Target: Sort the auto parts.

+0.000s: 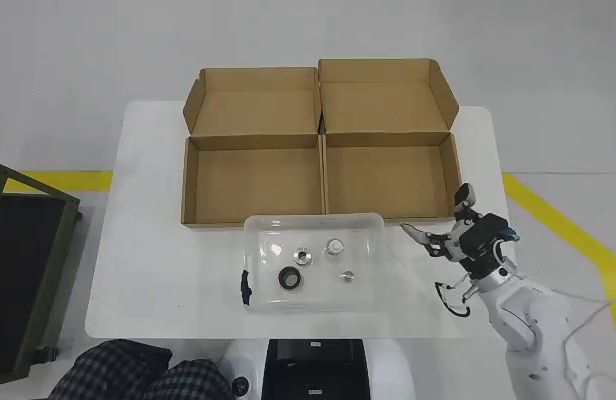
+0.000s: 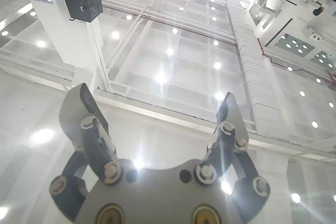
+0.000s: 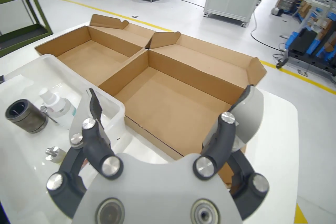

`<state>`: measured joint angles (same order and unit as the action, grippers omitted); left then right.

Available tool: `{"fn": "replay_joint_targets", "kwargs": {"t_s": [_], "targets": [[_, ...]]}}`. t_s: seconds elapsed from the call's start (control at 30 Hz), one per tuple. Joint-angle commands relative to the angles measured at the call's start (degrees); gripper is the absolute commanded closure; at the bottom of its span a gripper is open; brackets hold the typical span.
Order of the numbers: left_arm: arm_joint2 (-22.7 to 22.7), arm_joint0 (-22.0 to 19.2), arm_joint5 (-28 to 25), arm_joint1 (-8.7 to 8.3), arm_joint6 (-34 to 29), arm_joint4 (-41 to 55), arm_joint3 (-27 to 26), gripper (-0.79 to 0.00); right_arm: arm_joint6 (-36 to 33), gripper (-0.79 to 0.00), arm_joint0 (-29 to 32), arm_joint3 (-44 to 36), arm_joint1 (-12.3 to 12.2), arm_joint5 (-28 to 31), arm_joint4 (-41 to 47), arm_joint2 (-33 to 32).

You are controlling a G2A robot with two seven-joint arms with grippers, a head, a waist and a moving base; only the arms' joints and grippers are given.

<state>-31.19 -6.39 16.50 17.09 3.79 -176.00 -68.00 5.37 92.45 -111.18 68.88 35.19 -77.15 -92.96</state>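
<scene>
A clear plastic bin (image 1: 313,216) sits at the table's front middle. It holds a black ring-shaped bearing (image 1: 290,279), a small silver part (image 1: 302,256), a white bottle (image 1: 335,245) and a small metal nut (image 1: 347,275). Behind it stand two open cardboard boxes, left (image 1: 253,185) and right (image 1: 390,180), both bare inside. My right gripper (image 1: 433,268) hangs open and holds nothing, to the right of the bin near the right box's front corner. In its wrist view the gripper (image 3: 170,93) faces the right box (image 3: 178,93), with the bearing (image 3: 26,116), bottle (image 3: 56,104) and nut (image 3: 55,154) beside it. My left gripper (image 2: 156,91) is open, pointing at the ceiling.
The white table (image 1: 148,260) has bare room left of the bin and boxes. A green metal cart (image 1: 18,270) stands on the floor off the table's left side. Both box lids (image 1: 318,95) lie folded back behind the boxes.
</scene>
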Motion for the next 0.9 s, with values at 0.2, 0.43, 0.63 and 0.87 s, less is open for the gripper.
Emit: {"fn": "replay_joint_targets", "kwargs": {"t_s": [0.2,0.43,0.63,0.87], "targets": [[0.0,0.0,0.0,0.00,0.0,0.0,0.0,-0.785,-6.1,-0.785,-2.7,-5.2,-0.4,6.9,-4.2,6.8],[0.0,0.0,0.0,0.00,0.0,0.0,0.0,-0.785,-11.2,-0.785,-4.7,-6.9,-0.6,10.3,-5.7,13.1],[0.0,0.0,0.0,0.00,0.0,0.0,0.0,-0.785,-15.4,-0.785,-7.2,-4.6,-0.5,11.3,-5.6,17.7],[0.0,0.0,0.0,0.00,0.0,0.0,0.0,-0.785,-20.7,-0.785,-10.2,-0.9,-0.5,11.3,-4.6,21.5]]}}
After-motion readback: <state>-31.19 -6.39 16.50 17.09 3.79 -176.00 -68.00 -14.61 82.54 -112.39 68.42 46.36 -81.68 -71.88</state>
